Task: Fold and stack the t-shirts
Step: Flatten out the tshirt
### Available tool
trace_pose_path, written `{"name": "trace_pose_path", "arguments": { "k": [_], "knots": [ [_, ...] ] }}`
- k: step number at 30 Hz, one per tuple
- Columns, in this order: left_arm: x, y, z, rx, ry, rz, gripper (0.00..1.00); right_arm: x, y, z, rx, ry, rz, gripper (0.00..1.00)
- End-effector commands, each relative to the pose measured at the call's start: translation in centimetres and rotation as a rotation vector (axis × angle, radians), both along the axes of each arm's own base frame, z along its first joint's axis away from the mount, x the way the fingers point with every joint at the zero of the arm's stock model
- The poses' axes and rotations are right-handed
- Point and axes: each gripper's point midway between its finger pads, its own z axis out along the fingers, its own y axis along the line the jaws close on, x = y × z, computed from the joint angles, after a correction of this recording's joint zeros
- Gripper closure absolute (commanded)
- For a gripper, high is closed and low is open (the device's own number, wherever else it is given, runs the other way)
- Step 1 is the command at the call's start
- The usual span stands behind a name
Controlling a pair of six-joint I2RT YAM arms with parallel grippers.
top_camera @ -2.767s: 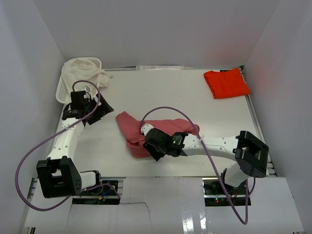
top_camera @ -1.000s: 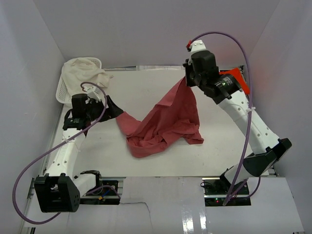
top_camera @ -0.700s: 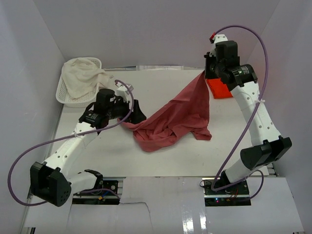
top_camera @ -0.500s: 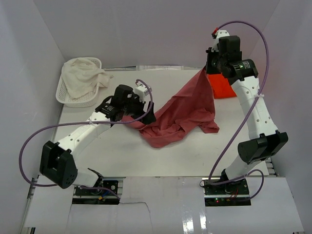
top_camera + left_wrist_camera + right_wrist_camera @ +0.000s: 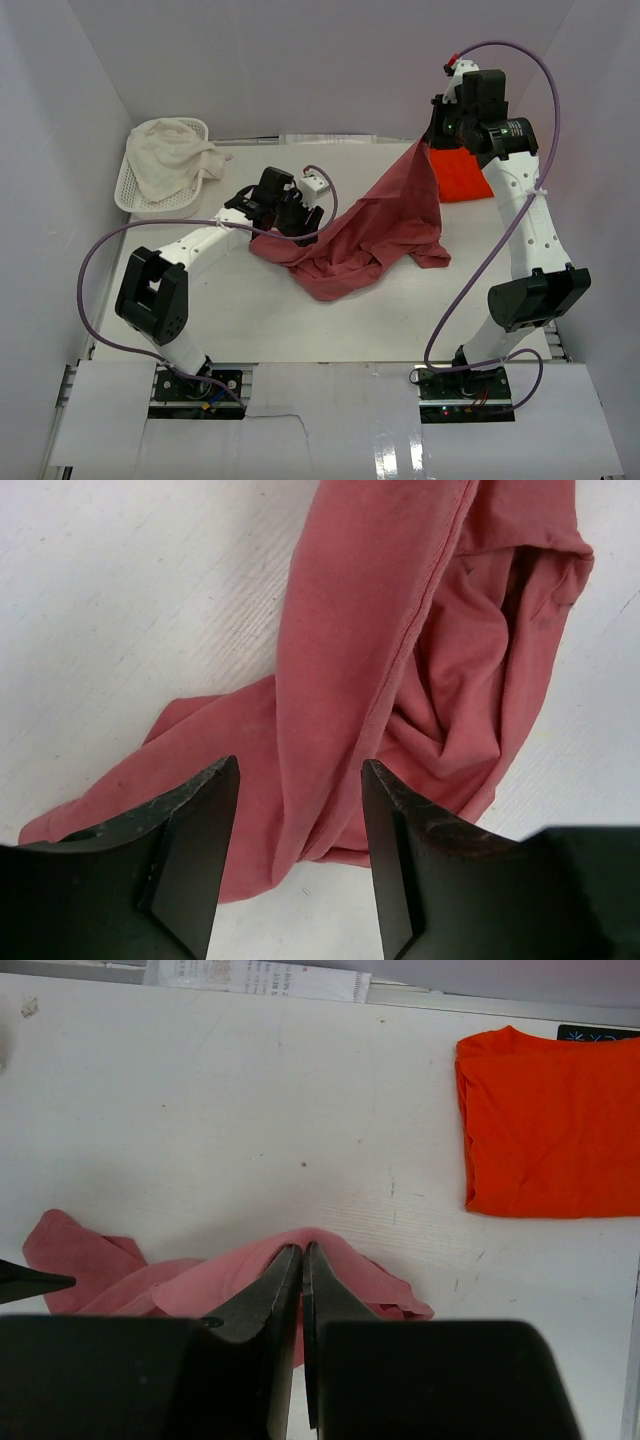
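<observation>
A: Nearest, the left gripper [image 5: 300,770]: jaws spread, straddling a rolled band of the rose-red t-shirt [image 5: 360,240] near its left edge. Not closed on it.
B: Where does the shirt lie?
A: Bunched in the middle of the table [image 5: 220,320], one corner drawn up toward the far right. The right gripper [image 5: 301,1252] holds that corner aloft, jaws pressed together, pinching cloth.
B: Judgement: second corner wanted, then stretch flat. Close the left jaws on the hem alone, not the whole roll, or it may spread twisted.
A: Noted. Far right, the orange-red t-shirt [image 5: 550,1125] lies folded; lay down short of it. Far left, basket [image 5: 125,195] with white cloth [image 5: 170,155].
</observation>
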Motion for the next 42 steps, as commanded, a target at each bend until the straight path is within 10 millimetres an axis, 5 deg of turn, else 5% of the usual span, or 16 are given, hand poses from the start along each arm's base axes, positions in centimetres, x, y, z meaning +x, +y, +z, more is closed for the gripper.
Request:
{"name": "trace_pose_path", "arguments": {
  "k": [1, 9, 22, 27, 28, 29, 33, 36, 37, 39, 40, 42],
  "knots": [
    [0.1, -1.1, 1.1, -0.038, -0.036, -0.066, 0.37, 0.1, 0.3, 2.7, 0.024, -0.072, 0.019, 0.92],
    [-1.9, -2.1, 2.8, -0.131, -0.027, -0.137, 0.36, 0.4, 0.2, 2.0, 0.026, -0.056, 0.019, 0.92],
    [-2.0, -3.4, -1.7, -0.099, 0.112, -0.171, 0.45, 0.4, 0.4, 1.8, 0.036, -0.048, 0.026, 0.92],
    [-1.5, -3.9, -1.7, -0.087, 0.139, -0.175, 0.73, 0.2, 0.5, 2.4, 0.045, -0.059, 0.033, 0.92],
    [-1.4, -3.9, -1.8, -0.084, 0.152, -0.158, 0.96, 0.2, 0.6, 2.3, 0.047, -0.056, 0.035, 0.92],
    [-0.9, -3.7, -1.8, -0.066, 0.147, -0.13, 1.0, 0.2, 0.7, 2.4, 0.051, -0.057, 0.038, 0.92],
    [0.7, -3.0, 1.8, -0.032, 0.102, -0.005, 1.0, -0.1, 1.7, 2.3, 0.092, -0.038, 0.082, 0.92],
    [2.1, -2.0, 7.9, -0.043, 0.006, 0.109, 1.0, -0.5, 3.3, 2.9, 0.146, -0.021, 0.154, 0.92],
    [3.0, -2.2, 12.0, -0.083, -0.062, 0.132, 1.0, -0.8, 4.1, 4.2, 0.179, -0.041, 0.198, 0.92],
    [2.5, -1.1, 14.3, -0.046, -0.041, 0.179, 1.0, -1.5, 4.7, 6.0, 0.206, -0.062, 0.234, 0.92],
    [2.9, -1.3, 19.3, -0.115, -0.098, 0.201, 1.0, -2.0, 5.2, 7.3, 0.225, -0.082, 0.268, 0.92],
    [1.8, -0.6, 20.8, -0.102, -0.05, 0.233, 1.0, -3.7, 5.3, 10.8, 0.249, -0.158, 0.301, 0.92]
  ]
}}
